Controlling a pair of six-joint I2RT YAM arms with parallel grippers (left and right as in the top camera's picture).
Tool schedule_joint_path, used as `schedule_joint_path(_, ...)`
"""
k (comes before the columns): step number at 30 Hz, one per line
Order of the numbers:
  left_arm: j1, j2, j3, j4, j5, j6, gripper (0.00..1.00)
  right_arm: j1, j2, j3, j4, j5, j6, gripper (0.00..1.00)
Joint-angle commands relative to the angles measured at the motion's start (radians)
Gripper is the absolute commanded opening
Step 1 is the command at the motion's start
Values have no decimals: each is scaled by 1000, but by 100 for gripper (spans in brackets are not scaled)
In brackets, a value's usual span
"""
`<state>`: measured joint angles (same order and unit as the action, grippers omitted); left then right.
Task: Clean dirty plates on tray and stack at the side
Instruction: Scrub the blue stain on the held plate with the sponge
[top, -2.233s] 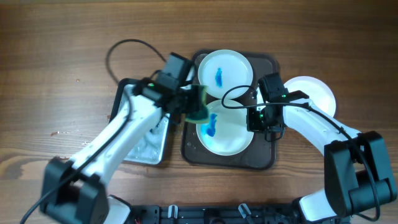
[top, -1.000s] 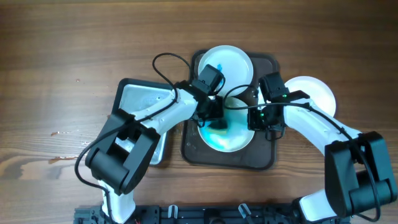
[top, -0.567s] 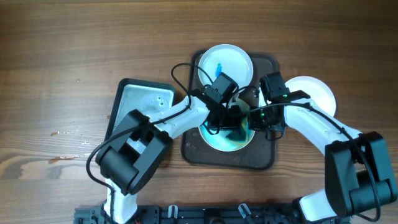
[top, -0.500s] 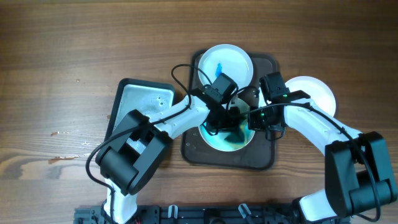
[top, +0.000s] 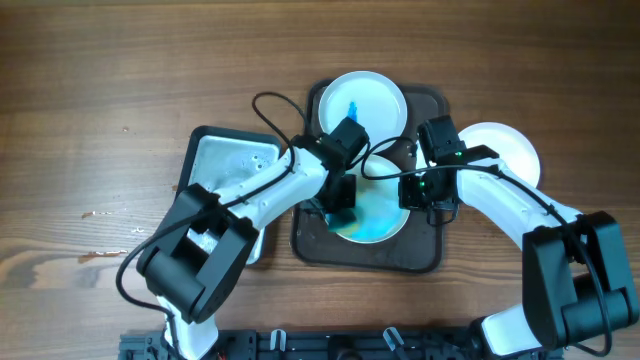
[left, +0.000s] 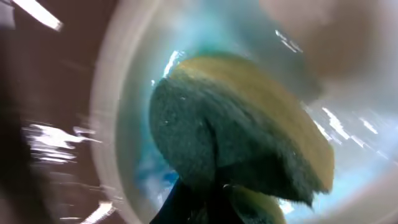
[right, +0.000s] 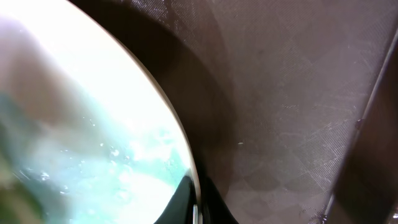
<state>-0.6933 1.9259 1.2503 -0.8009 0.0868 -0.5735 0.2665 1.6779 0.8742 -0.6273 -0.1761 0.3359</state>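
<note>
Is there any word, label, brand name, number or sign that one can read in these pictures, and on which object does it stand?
None: no readable text shows in any view.
The plates, the brown tray, the grey tray, the sponge and the robot arms carry no visible writing.
The left wrist view is blurred by motion, so small print there could not be read.

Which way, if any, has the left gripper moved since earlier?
Yes. The left gripper, holding the sponge, slid left across the plate toward the tray's left rim.
</note>
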Motion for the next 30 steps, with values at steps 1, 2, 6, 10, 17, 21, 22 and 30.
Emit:
schedule_joint_path(1,23,2,-26,31,-354,12,4,2,25,-17,-6,64,4,4)
schedule_joint_path(2,22,2,-26,54,-346,12,4,2,25,-17,-6,64,5,4)
schedule_joint_path(6,9,2,-26,154,-263,12,4,2,25,-17,-7,64,4,5)
schedule_joint_path(10,0,3,-26,270,-23,11,4,2,25,-17,-7,64,4,4)
schedule_joint_path(17,0,63,-26,446,354,-18,4,3,25,-17,-8,64,3,4)
schedule_joint_path(21,-11,104,-26,477,479,-18,4,3,25,-17,-8,64,3,4)
schedule_joint_path(22,-17,112,-26,475,501,-18,4,3,25,-17,-9,64,4,4)
schedule_joint_path(30,-30,116,-26,332,453,19,4,3,25,-17,-9,64,4,4)
